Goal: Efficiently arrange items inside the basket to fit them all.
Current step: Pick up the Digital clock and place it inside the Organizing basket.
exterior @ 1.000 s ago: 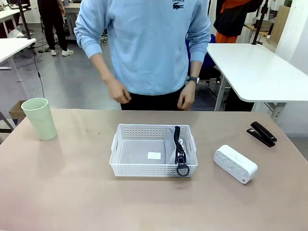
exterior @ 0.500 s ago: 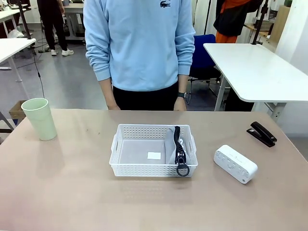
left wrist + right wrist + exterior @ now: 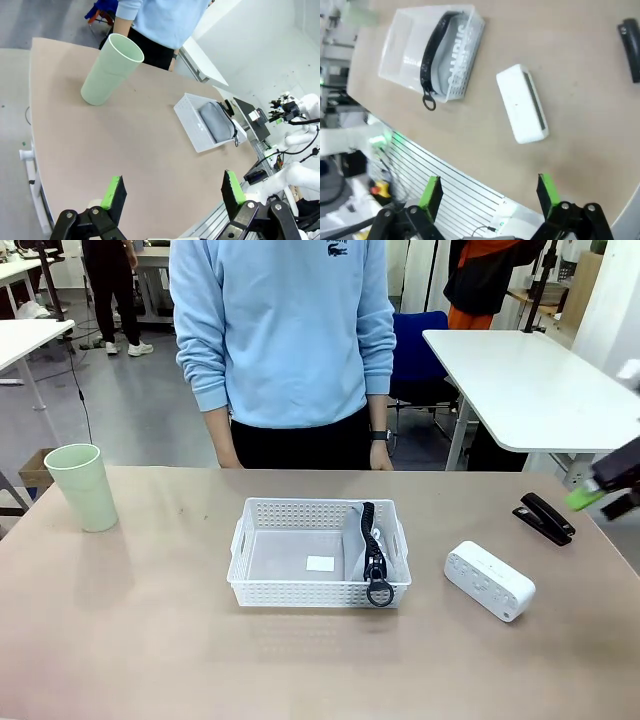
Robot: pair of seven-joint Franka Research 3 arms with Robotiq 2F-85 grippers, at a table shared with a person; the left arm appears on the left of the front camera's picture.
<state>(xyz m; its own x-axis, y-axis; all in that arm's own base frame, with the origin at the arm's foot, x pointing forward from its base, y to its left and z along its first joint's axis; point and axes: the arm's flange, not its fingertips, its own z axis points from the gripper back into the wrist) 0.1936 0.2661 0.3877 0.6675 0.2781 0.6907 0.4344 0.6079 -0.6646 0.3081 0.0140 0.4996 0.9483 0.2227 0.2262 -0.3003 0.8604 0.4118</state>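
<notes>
Hovering over the near edge of the table, the left gripper hangs with its green pads spread wide and nothing between them. The right gripper is likewise spread and empty, up above the right side of the table.

Nearest to it lies the white device, flat on the table just right of the basket. The basket sits mid-table. The grey pouch stands on its long edge inside it against the right wall, and its pull ring hangs over the near wall. The floor to the left of the pouch is bare.

Farther out, the small black object rests at the far right and the pale green cup stands upright at the far left, both well apart from the basket. The person stands at the far side, hands down.

Three items are not yet packed. The risks, as I judge them:
- The device's smooth, rounded body may slip from the pads.
- Lowering it beside the pouch could topple the pouch across the free floor.
- A nudge could slide the light basket.
- A passing finger could snag the ring.
- The tall cup may tip if set upright.
</notes>
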